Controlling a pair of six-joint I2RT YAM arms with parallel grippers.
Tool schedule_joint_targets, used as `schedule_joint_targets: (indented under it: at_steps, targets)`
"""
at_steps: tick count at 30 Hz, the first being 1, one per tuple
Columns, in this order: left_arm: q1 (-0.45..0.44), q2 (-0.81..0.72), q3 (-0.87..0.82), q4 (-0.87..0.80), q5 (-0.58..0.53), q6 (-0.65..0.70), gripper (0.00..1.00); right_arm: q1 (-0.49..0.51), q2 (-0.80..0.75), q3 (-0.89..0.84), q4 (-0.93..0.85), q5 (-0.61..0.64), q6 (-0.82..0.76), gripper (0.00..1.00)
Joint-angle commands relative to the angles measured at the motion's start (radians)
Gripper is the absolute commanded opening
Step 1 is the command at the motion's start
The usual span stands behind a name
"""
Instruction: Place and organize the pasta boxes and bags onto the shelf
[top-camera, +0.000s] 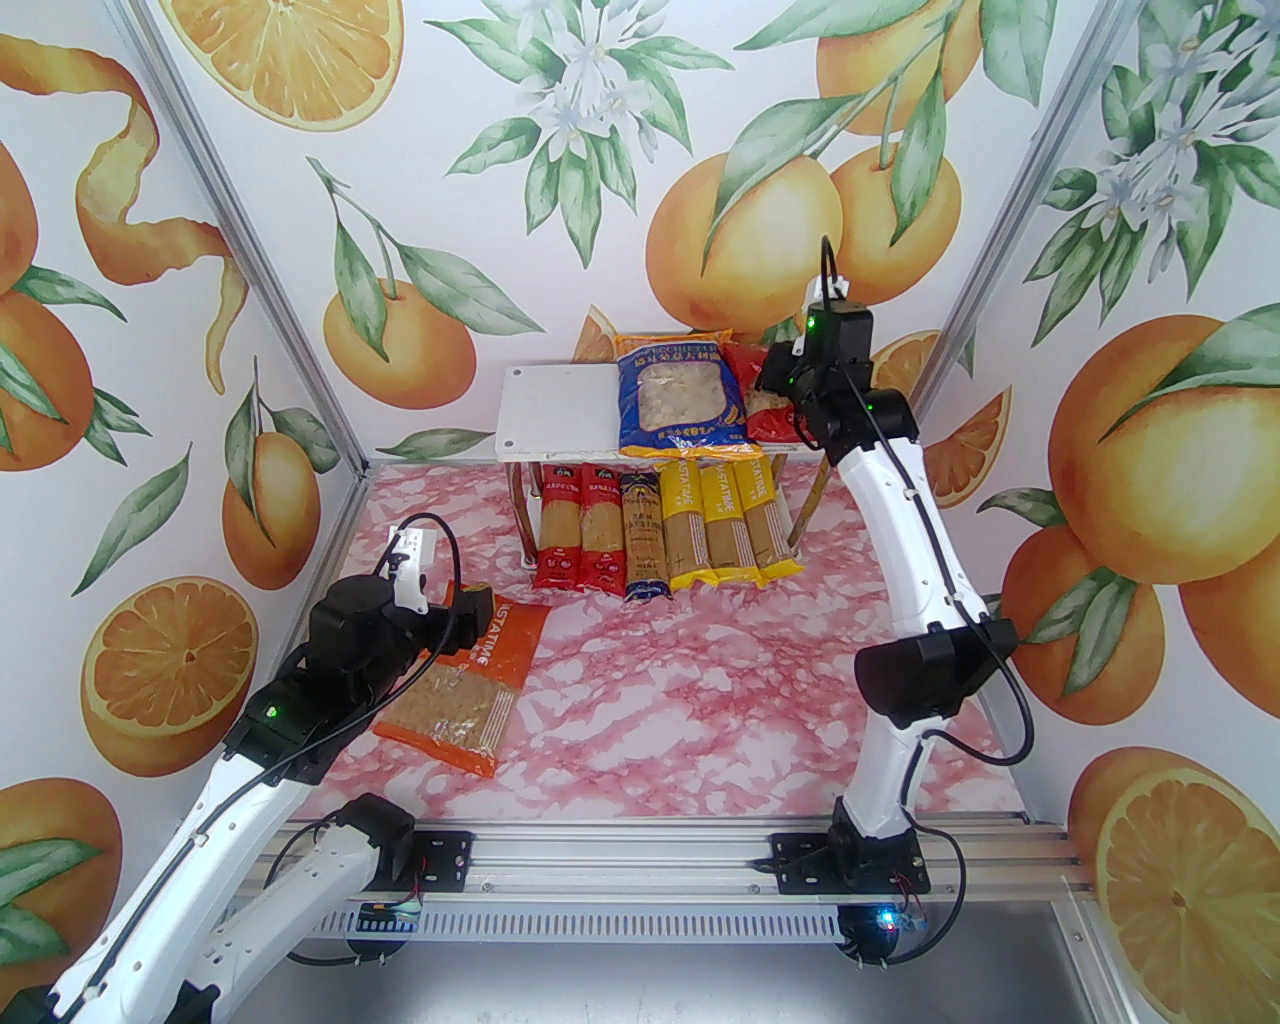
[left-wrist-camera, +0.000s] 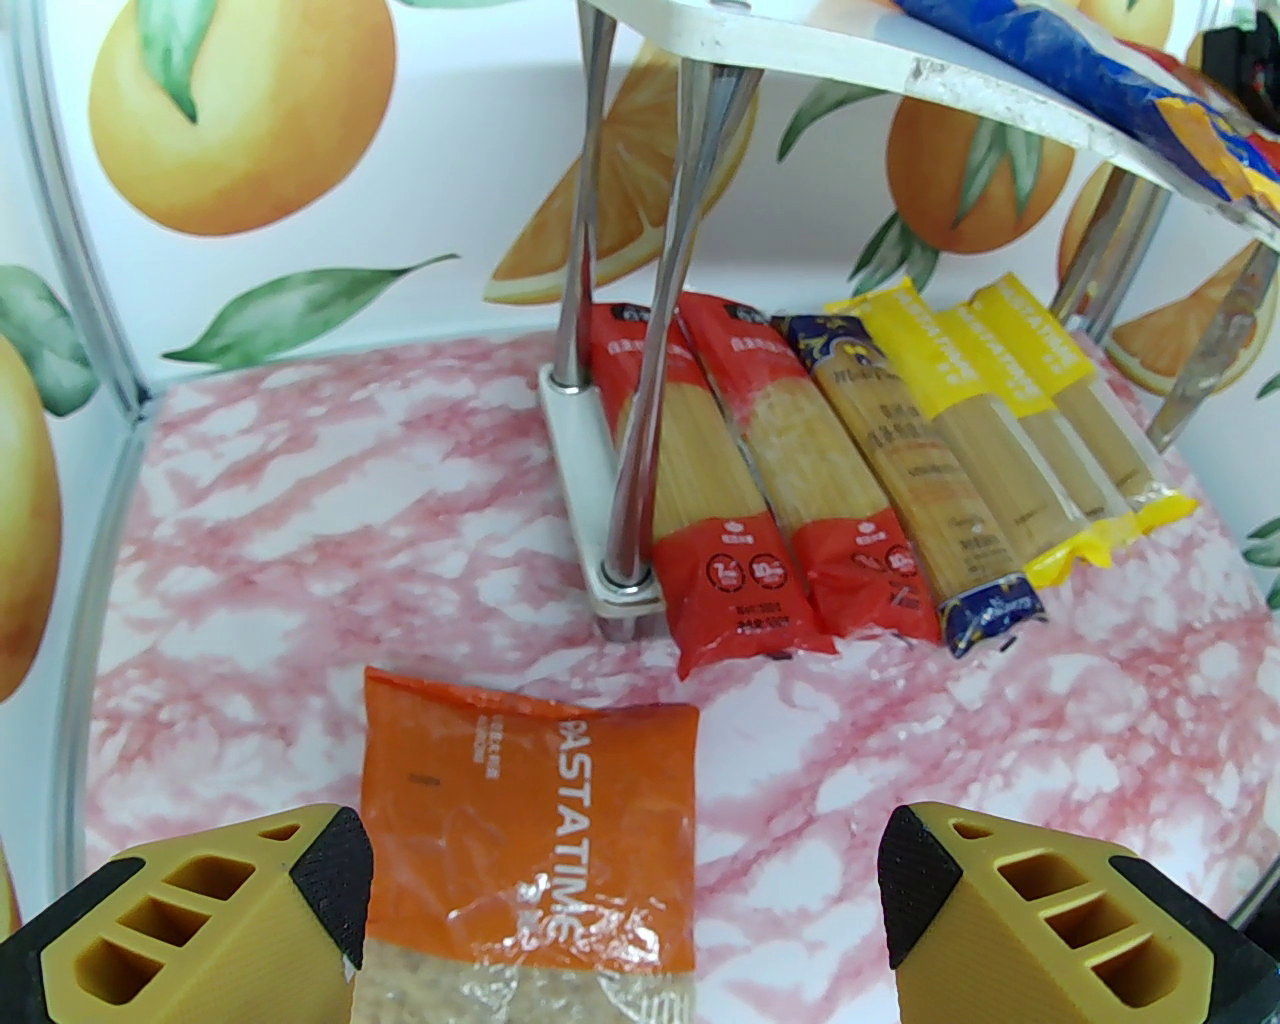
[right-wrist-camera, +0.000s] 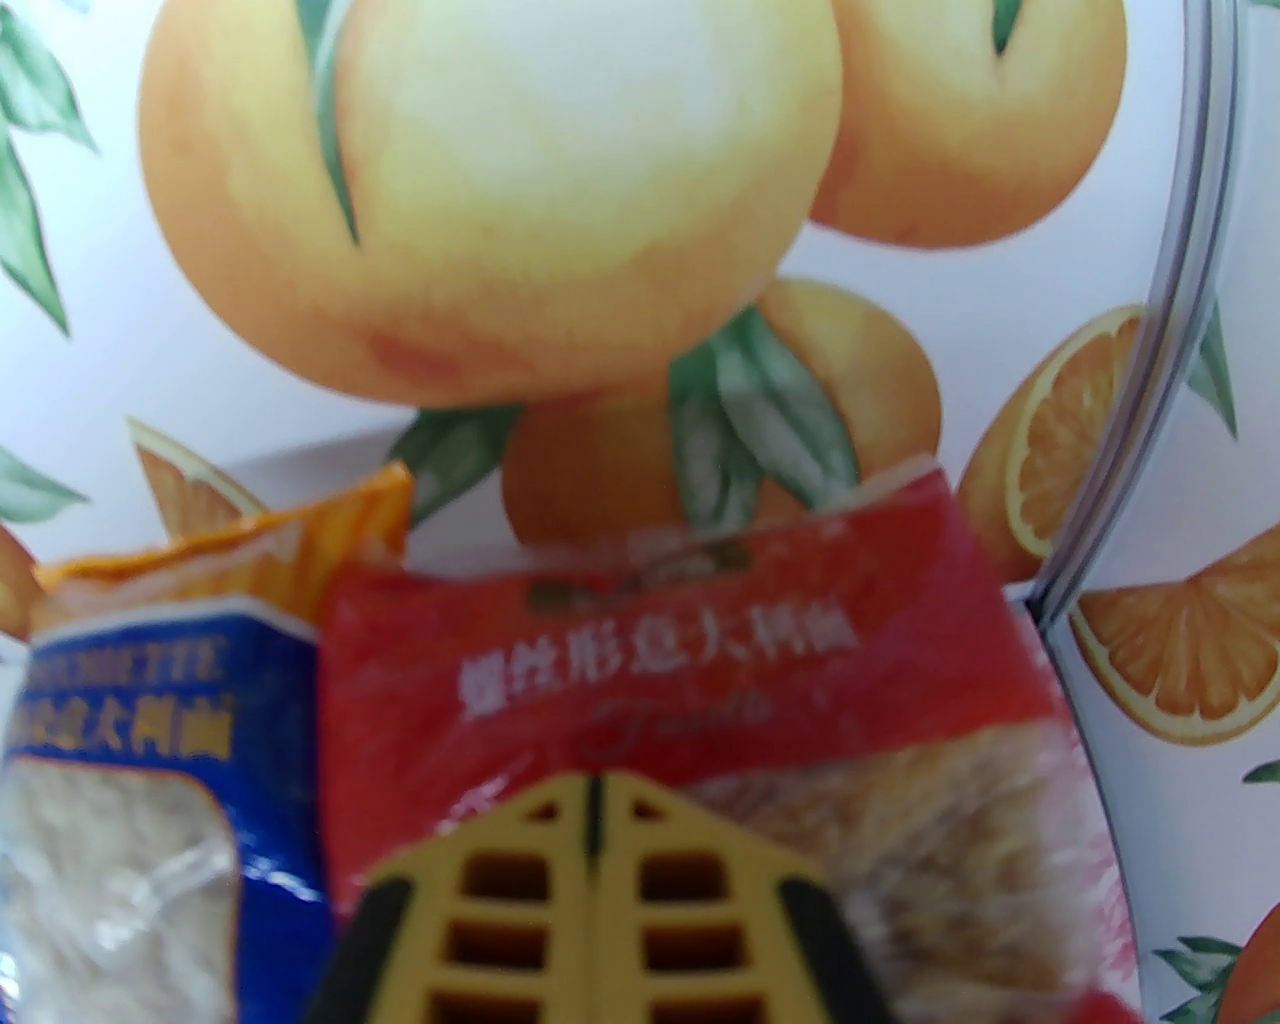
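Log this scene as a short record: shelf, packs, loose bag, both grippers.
shelf top: white board holds blue bag in the middle, red bag to its right; left part bare
under it: six spaghetti packs side by side
table: orange bag lying flat, not yet shelved
left gripper: open, over the orange bag's end
right gripper: shut, at the red bag

Glossy crinkled plastic orange bag (left-wrist-camera: 500, 780), shiny chrome shelf legs (left-wrist-camera: 578, 230), matt white shelf board (top-camera: 560, 410), smooth marble-patterned tabletop (left-wrist-camera: 300, 500)
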Motion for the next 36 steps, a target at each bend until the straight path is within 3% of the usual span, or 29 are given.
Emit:
schedule_joint_targets:
  at_steps: [1, 7, 9, 14, 19, 27, 32, 36]
  targets:
    - [0.004, 0.009, -0.009, 0.005, 0.001, 0.0, 0.87, -0.001, -0.029, -0.059, -0.049, -0.051, 0.015, 0.0]
    - [0.005, 0.022, -0.008, 0.017, 0.012, -0.002, 0.88, 0.0, -0.03, -0.09, -0.053, -0.081, 0.03, 0.01]
    - [0.005, 0.02, -0.008, 0.017, 0.011, 0.0, 0.87, 0.0, -0.032, -0.083, -0.048, -0.087, 0.039, 0.14]
    - [0.006, 0.012, -0.017, 0.01, 0.0, 0.0, 0.88, -0.001, -0.042, -0.046, -0.019, -0.111, 0.068, 0.23]
    - [0.006, 0.012, -0.027, -0.004, -0.008, -0.007, 0.88, -0.001, -0.089, -0.033, 0.081, -0.147, 0.091, 0.47]
    - [0.005, -0.008, -0.048, -0.048, -0.071, -0.036, 0.91, 0.002, -0.192, 0.064, 0.128, -0.176, 0.095, 0.65]
    - [0.006, -0.002, -0.072, -0.102, -0.096, -0.053, 0.93, 0.02, -0.381, -0.134, 0.133, -0.239, 0.083, 0.66]
    - [0.005, 0.026, -0.102, -0.154, -0.099, -0.09, 0.96, 0.115, -0.615, -0.451, 0.122, -0.218, 0.056, 0.66]
